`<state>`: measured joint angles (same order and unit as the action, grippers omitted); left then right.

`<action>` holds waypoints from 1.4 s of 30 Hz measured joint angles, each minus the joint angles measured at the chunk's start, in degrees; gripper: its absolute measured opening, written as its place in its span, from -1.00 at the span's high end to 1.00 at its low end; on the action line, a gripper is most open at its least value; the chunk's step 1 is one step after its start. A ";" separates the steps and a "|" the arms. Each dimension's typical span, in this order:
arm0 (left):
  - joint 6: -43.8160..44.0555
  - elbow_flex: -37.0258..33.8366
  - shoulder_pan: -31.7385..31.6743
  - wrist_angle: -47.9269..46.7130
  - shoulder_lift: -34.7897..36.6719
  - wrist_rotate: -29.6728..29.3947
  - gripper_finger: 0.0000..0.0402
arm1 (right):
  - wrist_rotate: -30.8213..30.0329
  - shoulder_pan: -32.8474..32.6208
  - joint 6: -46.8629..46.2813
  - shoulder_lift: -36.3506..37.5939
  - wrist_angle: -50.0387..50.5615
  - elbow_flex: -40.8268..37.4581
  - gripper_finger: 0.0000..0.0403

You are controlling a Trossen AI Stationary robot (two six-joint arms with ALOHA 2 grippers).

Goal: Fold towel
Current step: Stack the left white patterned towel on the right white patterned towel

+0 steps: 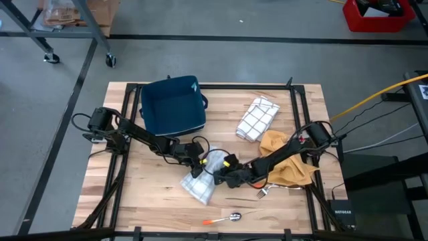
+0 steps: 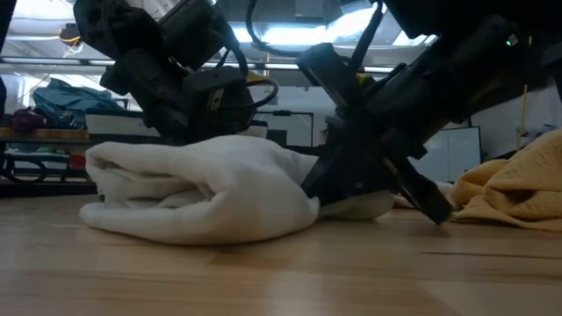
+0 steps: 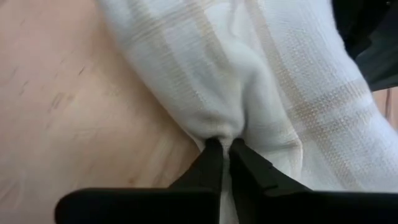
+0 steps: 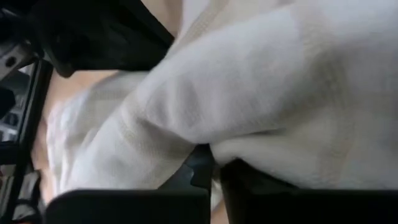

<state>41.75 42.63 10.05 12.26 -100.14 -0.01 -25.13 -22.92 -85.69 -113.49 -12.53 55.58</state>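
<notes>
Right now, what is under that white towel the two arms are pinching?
Under the white towel only the wooden table shows. Both the left gripper and right gripper pinch its folds. Anything inside the bunched cloth is covered.

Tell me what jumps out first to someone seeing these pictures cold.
Both dark arms meet over a crumpled white towel near the table's front middle: the left gripper is pinched shut on a fold of it, and the right gripper is clamped on its cloth too. Next come the dark blue bin at the back and the mustard cloth heaped on the right, beside a checked towel.
</notes>
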 joint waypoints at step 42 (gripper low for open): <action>-22.57 20.78 -13.22 1.04 2.96 -4.05 1.00 | -18.63 5.77 -4.66 16.47 60.32 12.01 0.99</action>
<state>19.18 63.41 -3.17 13.30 -97.18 -4.05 -43.75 -17.15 -90.35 -97.02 47.79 67.59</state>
